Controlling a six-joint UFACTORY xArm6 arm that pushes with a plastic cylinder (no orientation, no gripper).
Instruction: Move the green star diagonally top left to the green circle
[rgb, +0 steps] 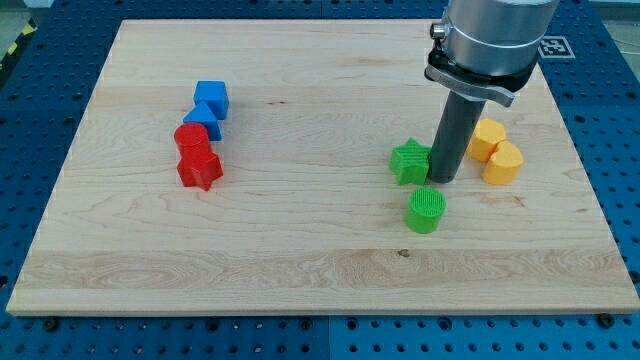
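Bright, even light falls from above onto the pale worktop (300, 250), with no strong glare. Shadows are short and soft, hugging the bases of the blocks. Focus stays sharp throughout, and edges look undistorted.

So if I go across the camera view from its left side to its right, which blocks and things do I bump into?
Red blocks → blue blocks → green star → green circle → my tip, beside the star → yellow blocks.
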